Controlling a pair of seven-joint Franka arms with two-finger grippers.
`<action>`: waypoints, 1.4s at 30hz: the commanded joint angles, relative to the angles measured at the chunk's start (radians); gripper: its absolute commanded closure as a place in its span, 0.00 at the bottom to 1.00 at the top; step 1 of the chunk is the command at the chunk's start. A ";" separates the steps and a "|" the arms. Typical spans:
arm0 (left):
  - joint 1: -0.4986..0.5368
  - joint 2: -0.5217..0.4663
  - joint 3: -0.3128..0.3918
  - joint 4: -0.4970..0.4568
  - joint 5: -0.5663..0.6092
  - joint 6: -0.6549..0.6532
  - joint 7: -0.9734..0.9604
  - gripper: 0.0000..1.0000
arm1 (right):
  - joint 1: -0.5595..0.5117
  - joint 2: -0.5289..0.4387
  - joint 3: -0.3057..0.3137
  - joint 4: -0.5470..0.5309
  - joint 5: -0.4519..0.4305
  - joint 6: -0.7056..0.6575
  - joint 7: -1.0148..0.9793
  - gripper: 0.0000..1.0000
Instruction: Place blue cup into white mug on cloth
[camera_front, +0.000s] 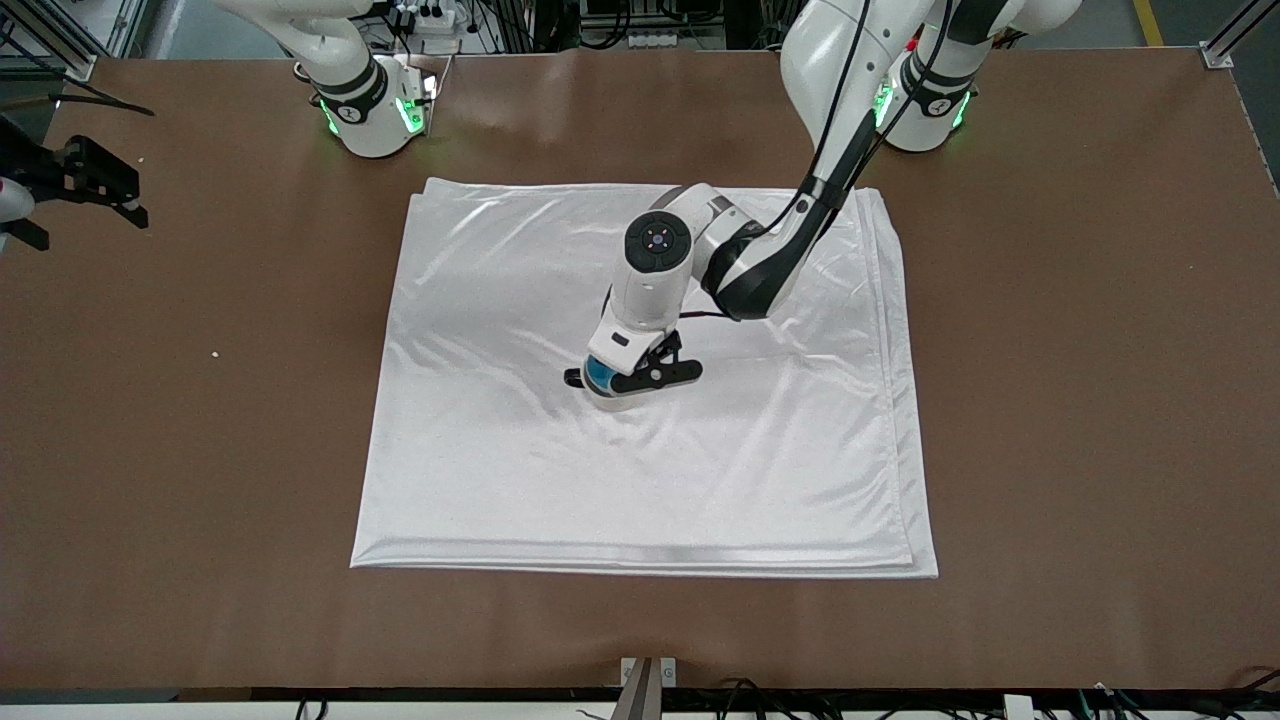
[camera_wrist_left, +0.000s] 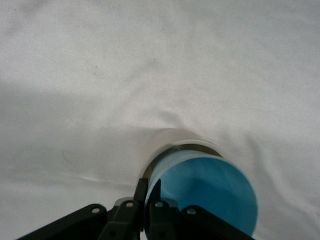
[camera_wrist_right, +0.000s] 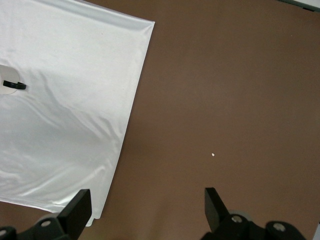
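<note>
Inside white mug (camera_wrist_left: 172, 142), bright-blue-lined blue cup (camera_wrist_left: 210, 192).

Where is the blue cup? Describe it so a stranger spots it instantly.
Find the white cloth spread mid-table. Near its middle, the left gripper pinches the blue cup's rim, the cup sitting inside the white mug. It is the only bright blue thing there.

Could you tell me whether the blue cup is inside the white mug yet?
In: the blue cup sits within the white mug rim, the left gripper shut on its wall.

light: bright, overhead | glare: cloth (camera_front: 640, 470) sheen | blur: left wrist view soft
</note>
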 joint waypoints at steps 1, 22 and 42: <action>-0.009 0.013 0.008 0.008 -0.011 0.009 -0.014 0.84 | -0.032 0.055 0.010 0.069 0.014 -0.029 0.012 0.00; 0.003 -0.021 0.019 0.010 0.043 0.010 0.006 0.00 | -0.109 0.072 0.012 0.071 0.011 -0.012 0.055 0.00; 0.256 -0.114 0.073 0.000 0.035 -0.039 0.366 0.00 | -0.099 0.068 0.015 0.062 0.011 -0.007 0.236 0.00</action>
